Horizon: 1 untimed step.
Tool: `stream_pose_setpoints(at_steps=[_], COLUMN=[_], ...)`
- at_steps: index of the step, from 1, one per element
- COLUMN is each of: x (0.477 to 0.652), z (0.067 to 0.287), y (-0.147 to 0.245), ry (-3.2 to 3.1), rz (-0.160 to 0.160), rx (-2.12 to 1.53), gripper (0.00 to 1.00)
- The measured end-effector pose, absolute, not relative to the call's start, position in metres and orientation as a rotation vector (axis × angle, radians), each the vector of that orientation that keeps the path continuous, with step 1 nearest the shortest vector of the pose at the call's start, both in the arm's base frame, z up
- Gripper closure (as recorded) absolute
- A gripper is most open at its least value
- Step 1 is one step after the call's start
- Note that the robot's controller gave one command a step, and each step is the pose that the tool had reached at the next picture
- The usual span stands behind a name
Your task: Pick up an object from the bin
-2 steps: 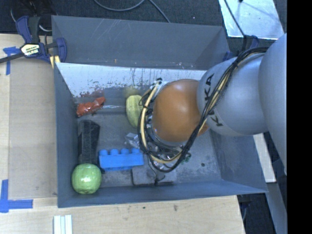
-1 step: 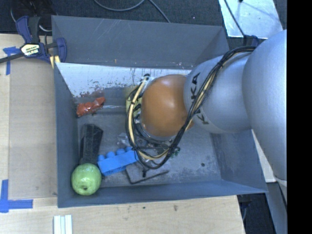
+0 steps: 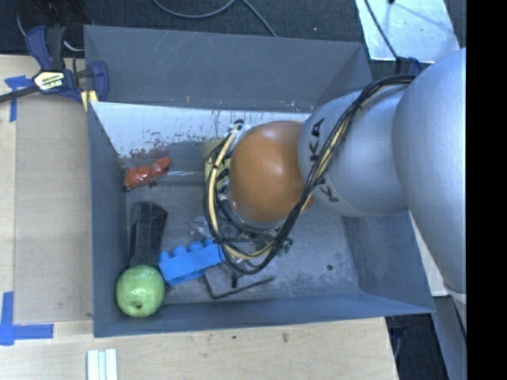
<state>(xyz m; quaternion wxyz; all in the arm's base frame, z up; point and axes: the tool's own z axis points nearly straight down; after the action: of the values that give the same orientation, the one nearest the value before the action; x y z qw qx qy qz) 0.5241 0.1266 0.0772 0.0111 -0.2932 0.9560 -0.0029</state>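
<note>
My gripper [image 3: 231, 237] reaches down into the middle of the bin, mostly hidden under the arm's orange cover. Right below and left of it lies a blue toy brick [image 3: 188, 262], touching or nearly touching the gripper's lower end. A thin dark angled piece [image 3: 238, 284] lies just under the gripper, toward the bin's front wall. Left of the brick rests a black oblong object [image 3: 147, 232], and a green apple [image 3: 140, 290] sits in the front left corner.
A red-orange lumpy object [image 3: 146, 172] lies by the back left wall. The arm and its cables cover the bin's middle and right part. Bare floor shows at the front right.
</note>
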Motion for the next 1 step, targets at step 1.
stream_pose_setpoints(at_steps=[1], x=[0.5238], z=[0.0764], y=[0.1270], ry=[2.982], rz=[-0.007], rx=[-0.914], gripper=[1.00])
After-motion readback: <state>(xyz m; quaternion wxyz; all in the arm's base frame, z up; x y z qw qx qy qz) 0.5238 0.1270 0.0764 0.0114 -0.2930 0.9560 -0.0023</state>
